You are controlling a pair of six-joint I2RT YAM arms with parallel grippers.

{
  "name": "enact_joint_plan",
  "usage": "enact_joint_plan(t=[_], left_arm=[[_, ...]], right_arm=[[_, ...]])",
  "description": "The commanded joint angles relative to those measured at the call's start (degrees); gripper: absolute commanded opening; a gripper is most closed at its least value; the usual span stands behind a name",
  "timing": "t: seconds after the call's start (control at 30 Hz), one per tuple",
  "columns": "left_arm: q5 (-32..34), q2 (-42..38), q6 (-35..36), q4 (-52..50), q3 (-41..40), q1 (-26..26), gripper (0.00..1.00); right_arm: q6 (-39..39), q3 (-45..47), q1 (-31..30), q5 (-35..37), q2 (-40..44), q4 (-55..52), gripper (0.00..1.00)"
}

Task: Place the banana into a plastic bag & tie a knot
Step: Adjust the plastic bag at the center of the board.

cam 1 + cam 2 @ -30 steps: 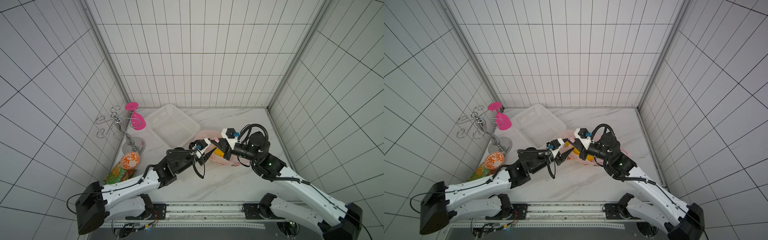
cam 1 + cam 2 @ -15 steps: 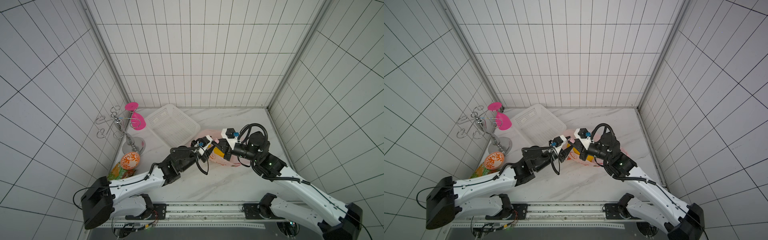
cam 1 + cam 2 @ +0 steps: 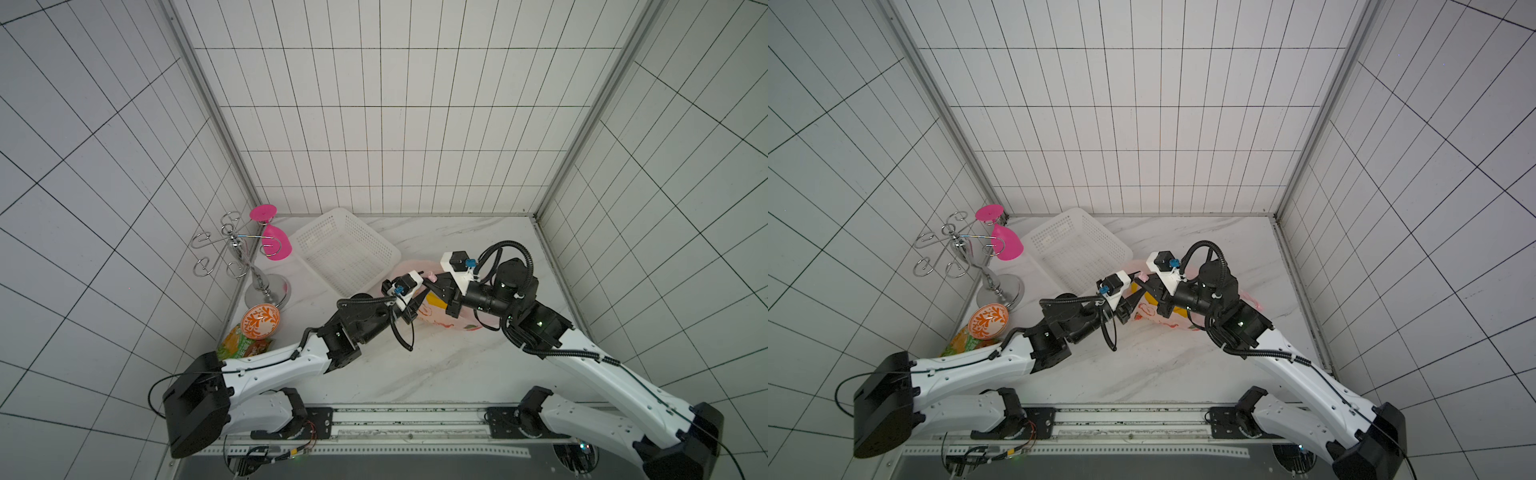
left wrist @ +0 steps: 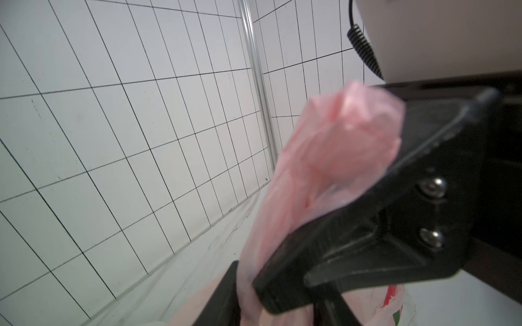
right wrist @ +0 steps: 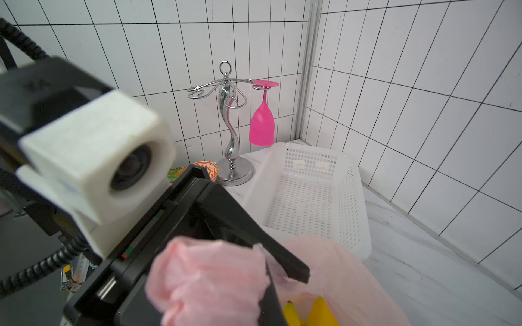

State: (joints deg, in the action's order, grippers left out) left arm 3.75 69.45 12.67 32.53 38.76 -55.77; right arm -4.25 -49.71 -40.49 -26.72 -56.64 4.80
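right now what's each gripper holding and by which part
The right gripper is shut on the bunched handles of the plastic bag. The left gripper straddles the same bunch; whether it grips cannot be told.

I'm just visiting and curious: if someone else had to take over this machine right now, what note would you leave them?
Right gripper: shut on the bunched handle of the plastic bag.
Left gripper: jaws on either side of that handle; whether they pinch it cannot be told.
Bag lies beside the white basket, with the banana inside.
Done: banana bagged.
Left: tie the knot; none can be made out yet.
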Motion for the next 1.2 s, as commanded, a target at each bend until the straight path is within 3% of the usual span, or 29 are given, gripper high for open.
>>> enact_joint_plan(t=[0.0, 0.07, 0.17, 0.23, 0.3, 0.43, 0.47, 0.63, 0.8, 0.9, 0.97, 1.03, 1.17], left_arm=[[-2.06, 0.62, 0.44, 3.59, 0.87, 0.13, 0.23], [-1.69, 0.97, 0.23, 3.31, 1.29, 0.3, 0.11], [-0.94, 0.82, -1.36, 3.19, 1.38, 0.82, 0.09], [-0.49, 0.32, -3.57, 3.0, 1.36, 1.8, 0.01], [-0.65, -0.41, -5.95, 2.12, 1.28, 3.27, 0.0], [3.08, -1.9, -8.44, -1.36, 1.19, 5.58, 0.0], [3.87, -2.24, -9.26, -2.3, 1.18, 6.26, 0.0], [6.6, -3.69, -11.3, -4.74, 0.69, 8.12, 0.0], [7.52, -4.8, -11.17, -5.7, 0.69, 8.22, 0.0], [7.3, -4.77, -11.17, -6.37, 1.27, 8.22, 0.0], [7.28, -4.51, -11.2, -6.81, 1.77, 8.22, 0.0], [7.06, -4.24, -11.08, -7.33, 2.17, 8.2, 0.0], [7.32, -3.75, -10.82, -7.65, 2.59, 8.22, 0.0]], right_arm=[[0.8, -5.49, 0.11, -1.06, -0.54, -1.6, 0.0], [0.81, -5.31, 0.12, -0.71, -0.34, -1.57, 0.0], [0.71, -5.06, 0.15, -0.55, -0.07, -1.62, 0.0], [0.93, -4.91, 0.12, 0.52, 0.54, -1.56, 0.01], [1.62, -4.46, 0.15, 2.94, 1.72, -1.39, 0.13], [3.22, -4.12, 0.15, 9.44, 5.67, -3.09, 0.52], [3.81, -4.11, 0.12, 11.33, 6.98, -3.87, 0.56], [7.99, -5.65, 0.41, 25.7, 11.24, -11.91, 0.64], [14.68, -10.77, 1.09, 44.21, 12.41, -28.47, 0.59], [20.21, -13.82, 1.12, 51.1, 13.85, -38.36, 0.58], [24.7, -15.37, 1.1, 52.5, 14.7, -44.68, 0.58], [29.77, -16.48, 1.11, 52.11, 15.23, -51.32, 0.68], [36.68, -16.74, 1.11, 48.51, 15.59, -60.27, 0.75]])
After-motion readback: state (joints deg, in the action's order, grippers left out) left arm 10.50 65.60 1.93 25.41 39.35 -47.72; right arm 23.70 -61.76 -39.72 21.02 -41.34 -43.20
